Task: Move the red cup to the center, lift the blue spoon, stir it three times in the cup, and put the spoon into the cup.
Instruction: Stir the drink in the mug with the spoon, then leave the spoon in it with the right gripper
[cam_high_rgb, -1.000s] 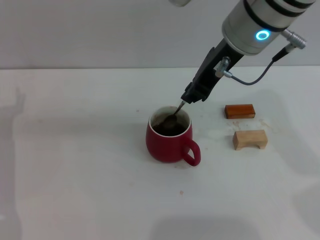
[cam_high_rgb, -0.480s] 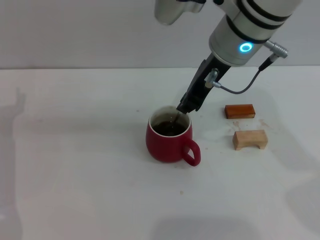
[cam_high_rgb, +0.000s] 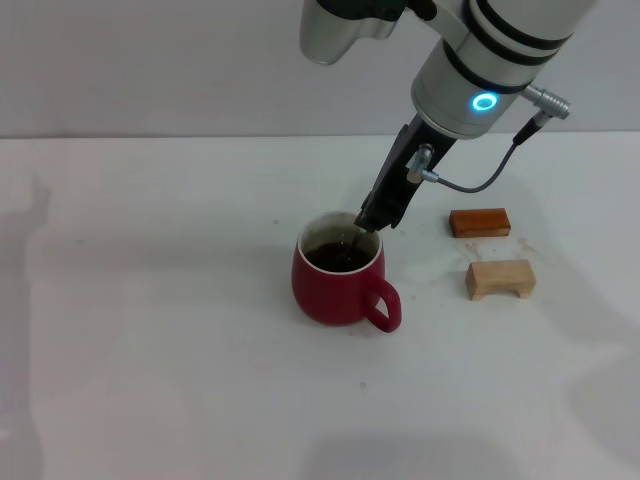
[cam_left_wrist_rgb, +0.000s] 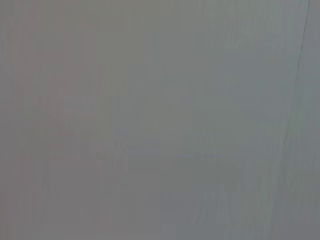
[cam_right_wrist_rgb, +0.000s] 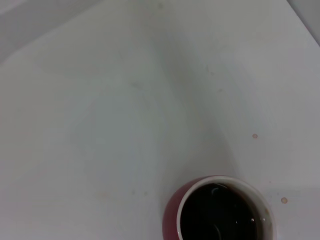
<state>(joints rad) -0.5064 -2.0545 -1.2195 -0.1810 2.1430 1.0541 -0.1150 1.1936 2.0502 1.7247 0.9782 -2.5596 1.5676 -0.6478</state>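
Note:
The red cup (cam_high_rgb: 340, 275) stands near the middle of the white table, its handle toward the front right and dark liquid inside. My right gripper (cam_high_rgb: 371, 219) hangs just above the cup's back right rim, shut on the blue spoon. Only a thin sliver of the spoon's neck (cam_high_rgb: 357, 236) shows below the fingertips, dipping into the liquid; its handle is hidden in the gripper. In the right wrist view the cup (cam_right_wrist_rgb: 172, 220) appears from above with its white rim and dark liquid. The left gripper is out of view.
Two small wooden blocks lie right of the cup: a reddish-brown one (cam_high_rgb: 479, 222) and a pale arched one (cam_high_rgb: 500, 279) nearer the front. A grey cable (cam_high_rgb: 480, 182) loops off the right arm. The left wrist view holds only a plain grey surface.
The right arm has shifted left and down toward the cup. The spoon's bowl, visible above the liquid a second ago, has sunk out of sight.

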